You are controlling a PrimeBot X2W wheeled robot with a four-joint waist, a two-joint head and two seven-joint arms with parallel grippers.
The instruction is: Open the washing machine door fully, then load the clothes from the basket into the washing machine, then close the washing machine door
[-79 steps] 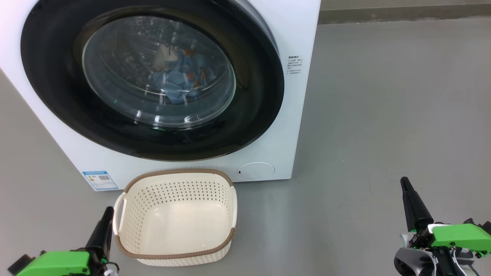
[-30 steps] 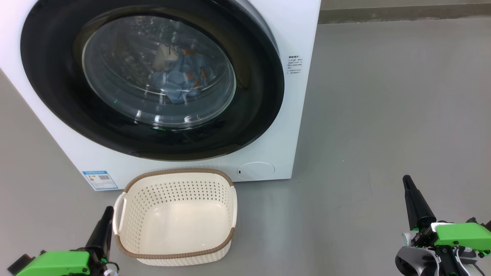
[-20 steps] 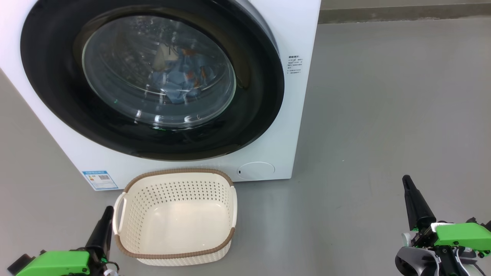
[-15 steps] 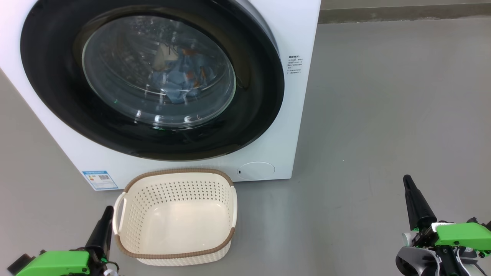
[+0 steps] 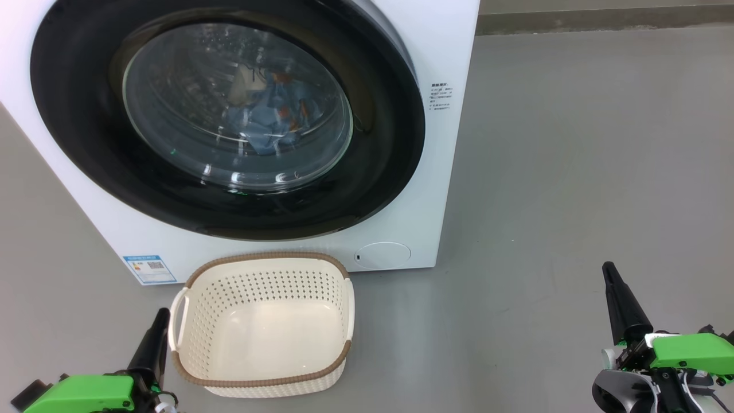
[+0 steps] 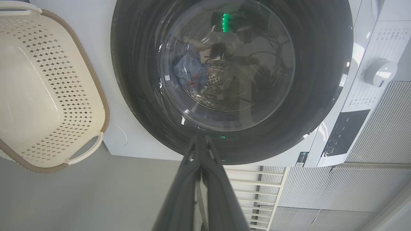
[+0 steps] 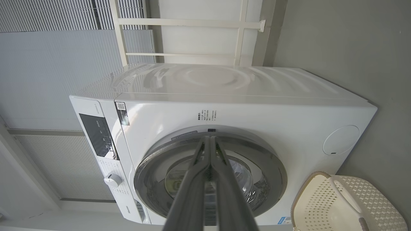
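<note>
Head view: we see the washer (image 5: 453,172) on the floor (image 5: 562,172) with its door (image 5: 80,143) closed against the front and the clothes (image 5: 266,117) in the drum behind the glass. The basket (image 5: 264,383) sits on the floor just in front of the washer, below the door, bare bottom showing. Left gripper (image 5: 163,314) is low left, just beside the basket's left handle, fingers pressed together and holding nothing. Right gripper (image 5: 609,269) is low right, well apart from washer and basket, fingers together, also holding nothing. Left wrist view: we look along the closed fingers (image 6: 183,189) at the closed door, blue clothes behind the glass, basket at left. Right wrist view: closed fingers (image 7: 189,195) point at the door, dial (image 7: 112,180) at left, basket corner lower right.
</note>
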